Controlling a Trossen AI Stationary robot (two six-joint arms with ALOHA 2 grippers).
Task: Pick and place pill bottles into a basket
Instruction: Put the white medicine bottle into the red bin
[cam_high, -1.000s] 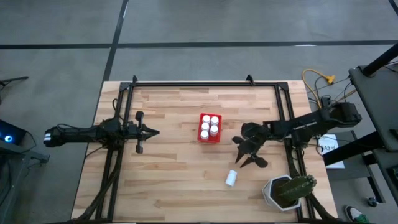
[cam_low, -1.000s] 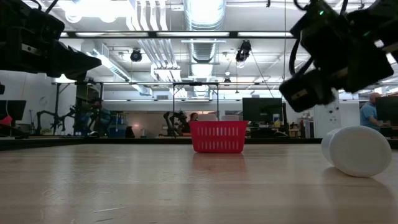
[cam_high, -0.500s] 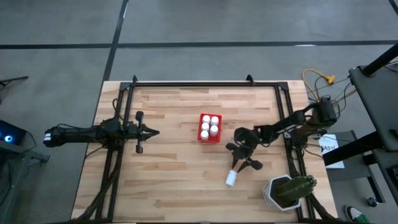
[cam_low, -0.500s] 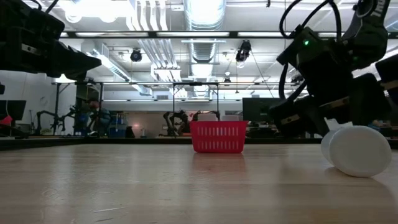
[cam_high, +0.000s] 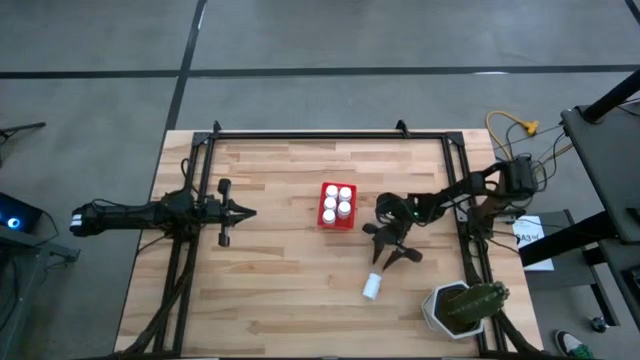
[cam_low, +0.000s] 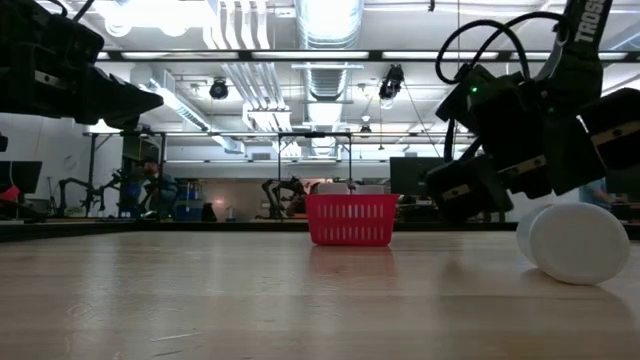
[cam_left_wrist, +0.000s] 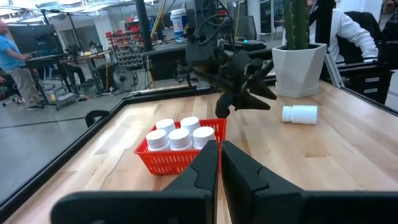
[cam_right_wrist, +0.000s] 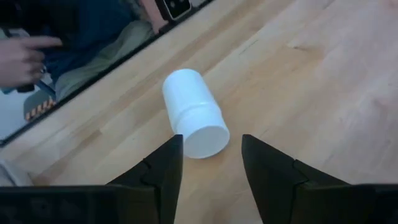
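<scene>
small white cylindrical pill bottle (cam_high: 372, 287) lying on its side on the wooden table (cam_high: 270, 290), right gripper (cam_high: 392, 262) above it, jaws apart, empty, left gripper (cam_high: 247, 211) closed, idle at left

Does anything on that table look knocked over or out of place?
One pill bottle lies on its side on the bare wood near the plant pot, apart from the five standing upright in the red basket. The right gripper hangs just above it, jaws open.
</scene>
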